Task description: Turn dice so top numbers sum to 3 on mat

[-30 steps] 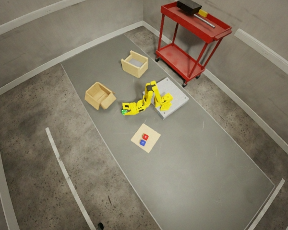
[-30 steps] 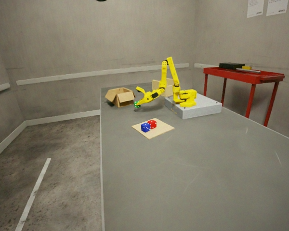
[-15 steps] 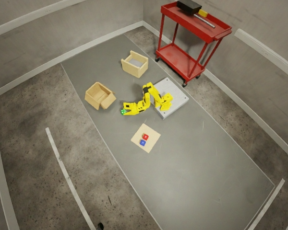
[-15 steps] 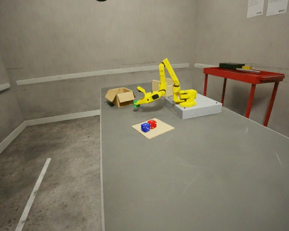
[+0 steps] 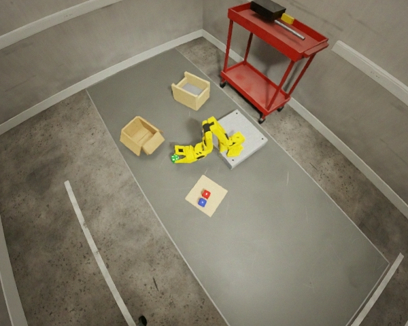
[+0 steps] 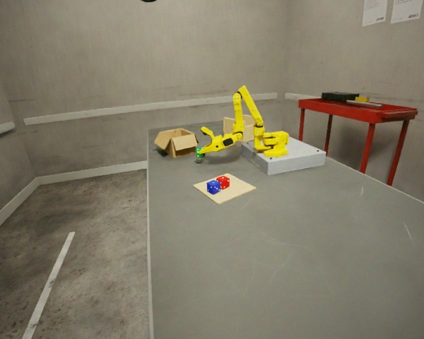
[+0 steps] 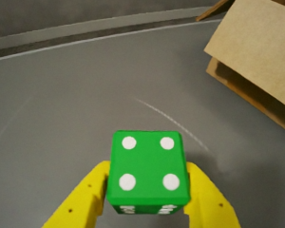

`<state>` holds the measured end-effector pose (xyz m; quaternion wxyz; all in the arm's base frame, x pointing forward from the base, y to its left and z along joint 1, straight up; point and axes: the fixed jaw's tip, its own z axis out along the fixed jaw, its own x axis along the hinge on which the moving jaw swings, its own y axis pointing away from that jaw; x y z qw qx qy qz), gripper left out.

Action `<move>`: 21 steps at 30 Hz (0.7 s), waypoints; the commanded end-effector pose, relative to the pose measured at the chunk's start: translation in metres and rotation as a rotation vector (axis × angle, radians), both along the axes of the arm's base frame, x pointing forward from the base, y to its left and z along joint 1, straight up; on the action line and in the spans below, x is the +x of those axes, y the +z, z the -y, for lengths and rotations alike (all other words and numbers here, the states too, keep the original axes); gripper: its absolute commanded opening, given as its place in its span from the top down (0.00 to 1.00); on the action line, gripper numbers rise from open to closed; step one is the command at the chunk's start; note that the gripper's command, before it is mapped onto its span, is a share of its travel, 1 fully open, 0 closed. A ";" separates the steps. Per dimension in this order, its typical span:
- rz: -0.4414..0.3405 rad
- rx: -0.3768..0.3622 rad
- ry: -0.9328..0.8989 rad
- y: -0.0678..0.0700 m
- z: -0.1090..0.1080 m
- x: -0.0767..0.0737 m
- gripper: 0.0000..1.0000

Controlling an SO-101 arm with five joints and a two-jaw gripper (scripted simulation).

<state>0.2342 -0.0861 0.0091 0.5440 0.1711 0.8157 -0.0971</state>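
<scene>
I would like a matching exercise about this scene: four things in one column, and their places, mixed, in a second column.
Things:
1. green die
2. blue die
3. black box
4. arm's foot

Places:
A. on the red cart's top tray
B. on the grey base plate
C. between the fingers of the tool
D. on the mat, beside the red die

Pairs: 1-C, 2-D, 3-A, 4-B

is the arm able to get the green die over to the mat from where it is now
Probably yes. The gripper is shut on the green die, and the mat lies on the table close to the arm's base, with nothing between. The red die and blue die leave bare mat beside them.
</scene>
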 end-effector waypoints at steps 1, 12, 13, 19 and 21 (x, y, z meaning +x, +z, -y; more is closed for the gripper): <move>0.008 -0.012 0.000 0.001 0.001 0.001 1.00; 0.018 -0.035 -0.006 0.003 0.005 0.001 1.00; 0.018 -0.035 -0.006 0.003 0.005 0.001 1.00; 0.018 -0.035 -0.006 0.003 0.005 0.001 1.00; 0.018 -0.035 -0.006 0.003 0.005 0.001 1.00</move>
